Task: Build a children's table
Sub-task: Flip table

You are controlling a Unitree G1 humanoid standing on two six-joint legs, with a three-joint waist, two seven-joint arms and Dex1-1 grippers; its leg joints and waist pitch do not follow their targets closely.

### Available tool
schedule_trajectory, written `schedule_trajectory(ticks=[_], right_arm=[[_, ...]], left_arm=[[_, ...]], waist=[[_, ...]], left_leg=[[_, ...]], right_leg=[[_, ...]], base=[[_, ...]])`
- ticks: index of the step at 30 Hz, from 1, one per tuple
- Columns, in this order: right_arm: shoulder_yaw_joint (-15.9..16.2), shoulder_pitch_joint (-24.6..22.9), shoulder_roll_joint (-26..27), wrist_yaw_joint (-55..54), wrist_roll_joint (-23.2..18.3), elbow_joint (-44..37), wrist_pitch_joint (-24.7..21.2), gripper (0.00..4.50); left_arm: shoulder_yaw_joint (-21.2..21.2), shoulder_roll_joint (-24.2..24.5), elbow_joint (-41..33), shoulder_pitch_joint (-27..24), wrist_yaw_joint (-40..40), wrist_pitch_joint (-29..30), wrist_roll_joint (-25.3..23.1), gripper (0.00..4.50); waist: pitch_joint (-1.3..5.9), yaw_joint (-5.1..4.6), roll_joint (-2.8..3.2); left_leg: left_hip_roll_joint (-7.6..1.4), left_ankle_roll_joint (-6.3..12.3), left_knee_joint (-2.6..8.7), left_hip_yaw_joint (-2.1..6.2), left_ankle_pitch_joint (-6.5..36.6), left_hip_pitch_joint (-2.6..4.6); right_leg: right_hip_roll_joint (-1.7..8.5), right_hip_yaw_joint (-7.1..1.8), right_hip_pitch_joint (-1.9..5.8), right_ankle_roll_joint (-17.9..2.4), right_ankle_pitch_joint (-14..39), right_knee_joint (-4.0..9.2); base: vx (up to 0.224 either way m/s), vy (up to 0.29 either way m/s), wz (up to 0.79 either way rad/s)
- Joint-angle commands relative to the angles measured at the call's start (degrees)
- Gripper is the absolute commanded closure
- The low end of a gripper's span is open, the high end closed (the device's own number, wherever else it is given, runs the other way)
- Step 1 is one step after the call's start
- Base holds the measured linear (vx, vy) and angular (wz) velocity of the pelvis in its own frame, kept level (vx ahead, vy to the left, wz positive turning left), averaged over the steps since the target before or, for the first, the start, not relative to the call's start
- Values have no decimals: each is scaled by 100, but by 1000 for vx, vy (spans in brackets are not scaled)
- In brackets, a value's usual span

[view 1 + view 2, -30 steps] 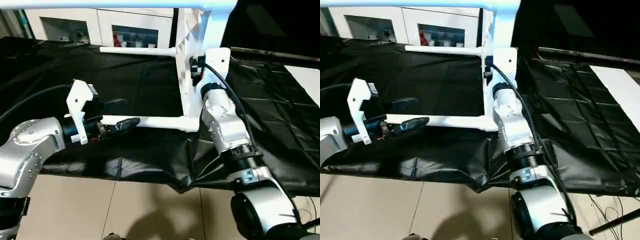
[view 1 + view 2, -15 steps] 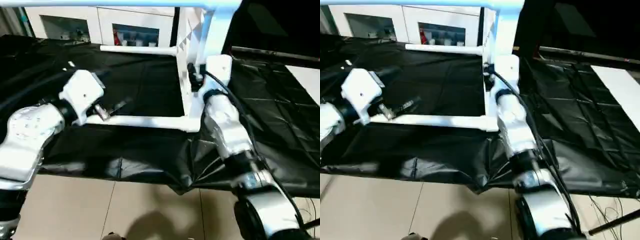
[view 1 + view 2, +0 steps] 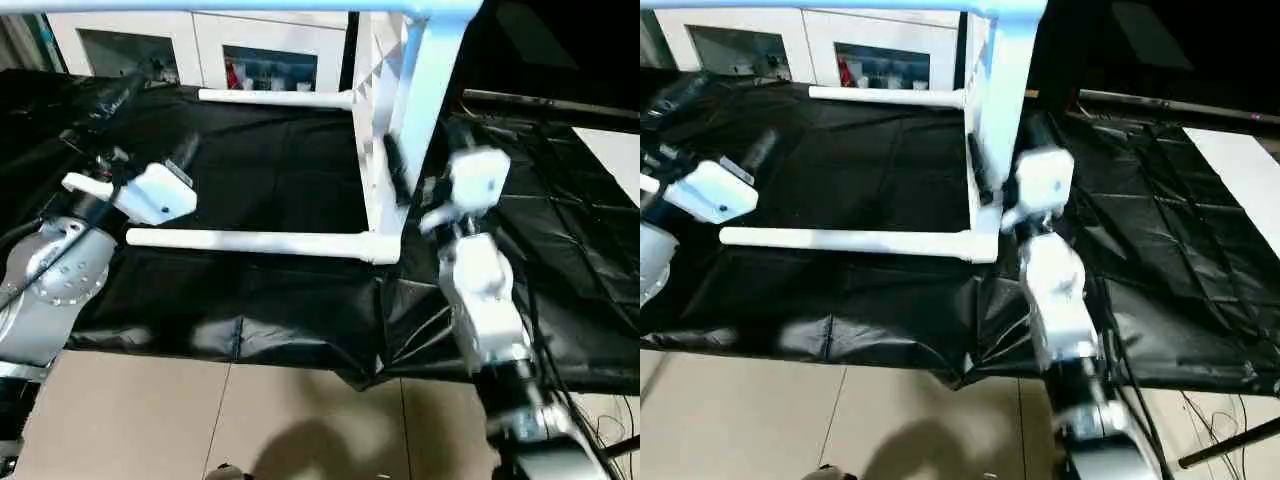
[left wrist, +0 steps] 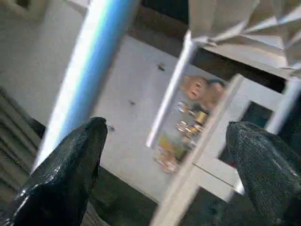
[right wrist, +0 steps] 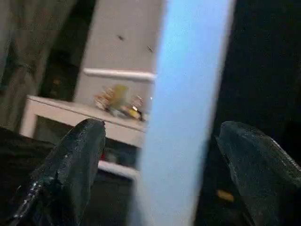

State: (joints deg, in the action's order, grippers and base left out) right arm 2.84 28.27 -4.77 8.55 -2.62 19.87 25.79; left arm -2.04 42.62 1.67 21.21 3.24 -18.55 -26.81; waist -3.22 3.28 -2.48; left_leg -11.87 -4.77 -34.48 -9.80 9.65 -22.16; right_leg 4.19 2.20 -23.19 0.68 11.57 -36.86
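The children's table [image 3: 385, 150] stands on its side on my black-sheeted desk [image 3: 280, 170], its tabletop on edge and running away from me, ribbed underside facing my left. Two white tube legs stick out level toward my left: the near leg [image 3: 255, 241] lies low, just above the sheet, and the far leg [image 3: 275, 98] sits further back. A third leg [image 3: 200, 6] runs along the top of the head view. So each fitted leg's long axis goes left to right across my front.

My right end effector [image 5: 155, 155] sits just beside the tabletop's near edge, on its right. In the right wrist view my fingers [image 5: 70, 165] stand wide apart with the tabletop's pale blue-white edge [image 5: 188, 108] rising between them, touching neither as far as I can tell.

My left end effector [image 4: 160, 160] is up and to the left of the near leg, well apart from it, pointing toward the ribbed underside and the white cabinets [image 3: 200, 50] behind. Its fingers [image 4: 70, 169] are also spread, gripping nothing.

I judge my right arm nearer the tabletop, my left nearer the leg ends.
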Motion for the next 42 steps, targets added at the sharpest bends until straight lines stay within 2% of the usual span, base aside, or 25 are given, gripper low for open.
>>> schedule_trajectory(ticks=[1,2,4,6,9,11,13,15,19,24,25,26,27,30,31,38,42], right_arm=[[64,-56,-18,137,-77,-295,219,38],[157,-93,7,249,-159,-405,241,38],[327,-120,-1,459,-226,-501,284,38],[489,-140,0,638,-246,-577,267,38],[457,-151,91,707,-194,-563,260,38],[337,-126,115,326,90,-468,131,38],[201,-121,115,-90,357,-408,-17,38],[105,-142,156,-238,350,-395,-109,38],[149,-189,134,-213,324,-432,-208,38],[75,-65,280,-662,546,-228,-767,38],[32,26,328,-800,571,-88,-893,38],[22,42,335,-831,581,-68,-912,38],[-25,121,371,-962,611,28,-1002,38],[-112,287,446,-1098,539,235,-1169,38],[-143,395,499,-1037,379,413,-1376,38],[-302,773,607,-1053,152,959,-2068,38],[-353,957,600,-1272,279,1222,-2144,38]], left_arm=[[87,62,129,282,333,-201,-243,0],[95,93,238,456,466,-251,-358,0],[86,123,373,665,569,-290,-461,0],[63,146,531,880,631,-341,-520,0],[7,142,845,1155,770,-360,-688,0],[-45,151,1081,1380,847,-346,-781,0],[-59,150,1194,1523,919,-363,-837,0],[-81,141,1346,1660,1002,-396,-916,0],[-187,137,1672,1895,1042,-401,-1038,0],[-298,95,2378,2337,1035,-366,-1093,0],[-321,85,2551,2450,975,-297,-1104,0],[-323,85,2577,2465,978,-300,-1107,0],[-332,90,2698,2531,983,-306,-1119,0],[-331,113,3001,2677,1024,-276,-1154,0],[-327,164,3170,2766,1081,-237,-1182,0],[-327,378,3576,3068,1160,-314,-1186,0],[-380,392,3835,3230,1119,-358,-1200,0]], waist=[[375,-3,186],[382,10,194],[374,2,189],[373,1,200],[381,-5,204],[399,16,230],[404,21,230],[406,20,226],[412,18,239],[412,20,255],[413,15,242],[416,18,258],[409,12,243],[399,9,259],[399,8,258],[435,42,266],[423,50,276]], left_leg=[[-66,-302,431,38,2002,142],[-64,-302,418,37,2020,166],[-63,-300,438,61,2070,139],[-61,-306,437,69,2109,142],[-55,-313,429,63,2093,138],[-58,-337,425,66,1924,146],[-41,-395,420,55,1773,137],[-35,-404,413,51,1713,138],[-37,-392,408,61,1712,134],[-19,-419,403,57,1659,147],[-25,-428,409,60,1662,139],[-35,-456,408,62,1685,152],[-32,-461,409,61,1686,151],[-36,-487,416,63,1879,172],[-39,-489,418,64,1890,170],[-44,-484,390,54,1390,160],[-43,-548,390,45,1413,172]], right_leg=[[202,-192,158,-796,1090,452],[204,-198,135,-785,1109,448],[206,-191,152,-757,1179,449],[205,-191,141,-767,1173,450],[208,-200,135,-804,1101,443],[212,-198,141,-853,900,420],[199,-196,157,-879,735,403],[193,-196,161,-884,641,398],[207,-193,181,-881,525,389],[201,-196,178,-935,494,382],[208,-196,189,-941,494,379],[219,-198,178,-955,498,377],[215,-195,175,-951,519,382],[229,-202,156,-933,779,400],[229,-204,160,-926,778,399],[233,-190,203,-1058,30,325],[242,-192,189,-1035,105,333]], base=[[0,0,0],[0,0,0],[0,0,0],[0,0,0],[0,0,0],[0,0,0],[0,0,0],[0,0,0],[0,0,0],[0,0,0],[0,0,0],[0,0,0],[0,0,0],[0,0,0],[0,0,0],[0,0,0],[0,0,0]])
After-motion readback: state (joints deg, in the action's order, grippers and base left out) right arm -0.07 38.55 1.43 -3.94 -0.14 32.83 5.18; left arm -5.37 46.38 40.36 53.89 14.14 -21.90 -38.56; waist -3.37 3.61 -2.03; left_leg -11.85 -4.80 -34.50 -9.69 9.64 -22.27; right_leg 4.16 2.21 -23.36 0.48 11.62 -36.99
